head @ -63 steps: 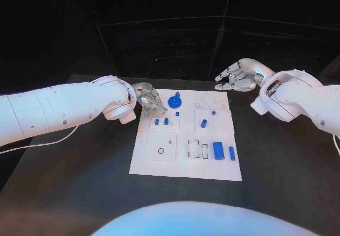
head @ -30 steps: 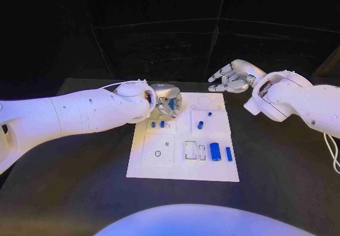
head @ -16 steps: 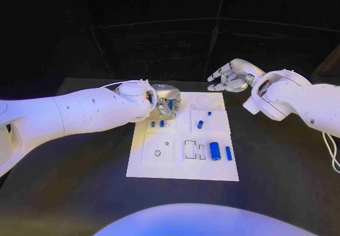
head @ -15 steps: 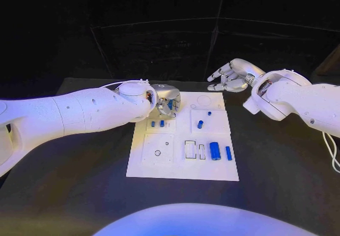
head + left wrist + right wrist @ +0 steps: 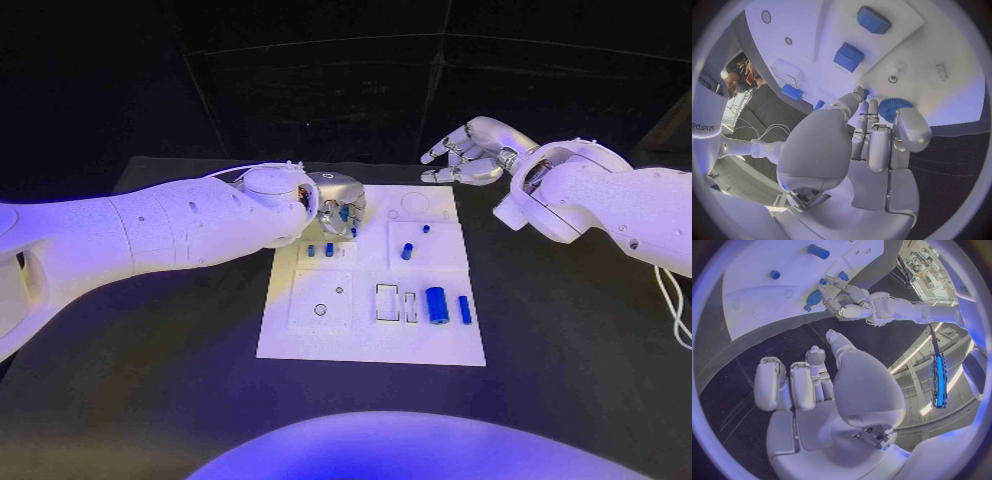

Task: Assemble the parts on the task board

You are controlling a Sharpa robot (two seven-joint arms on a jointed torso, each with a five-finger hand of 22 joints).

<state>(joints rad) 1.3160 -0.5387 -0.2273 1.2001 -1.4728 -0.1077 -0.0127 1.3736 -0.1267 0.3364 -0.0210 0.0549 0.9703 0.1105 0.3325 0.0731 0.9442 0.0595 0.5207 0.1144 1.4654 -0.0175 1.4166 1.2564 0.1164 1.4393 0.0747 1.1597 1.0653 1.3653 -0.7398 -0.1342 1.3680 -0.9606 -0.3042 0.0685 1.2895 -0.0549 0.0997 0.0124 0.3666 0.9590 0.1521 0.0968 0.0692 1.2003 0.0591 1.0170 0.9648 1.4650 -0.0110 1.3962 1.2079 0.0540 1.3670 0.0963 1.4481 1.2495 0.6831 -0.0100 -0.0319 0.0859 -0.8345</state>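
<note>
Task board (image 5: 372, 330), white plate, lies mid-desk (image 5: 159, 390), long side running from the near edge toward the far edge. Head view: blue parts on it, namely a fat cylinder (image 5: 436, 306) and a thin bar (image 5: 464, 309) near the board's right edge toward the near end, two small blocks (image 5: 319, 250) side by side toward the left edge, a short peg (image 5: 407, 251) around the middle, a tiny one (image 5: 426, 229) just beyond it. Left hand (image 5: 340, 206) sits over the board's far left corner, fingers curled down around something blue; contact is hard to read from up here. Right hand (image 5: 464, 157) hovers beyond the board's far right corner, off the plate, fingers apart, nothing in it.

Left wrist view: left hand (image 5: 873, 145) has its fingertips (image 5: 859, 95) down at a blue ribbed round part (image 5: 891, 106) on the board (image 5: 817, 40); thumb tip is at a small blue peg beside the disc, not pinching the disc. Two blue blocks (image 5: 848, 56) lie farther along the board, apart from the hand.

Right wrist view: right hand (image 5: 811, 385) loose and spread over dark desk (image 5: 729, 375), holding nothing, clear of the board (image 5: 761, 290). Left hand (image 5: 845, 302) shows across the board corner, fingers at the blue round part (image 5: 813, 298). Small blue pegs (image 5: 817, 251) stand farther in.
</note>
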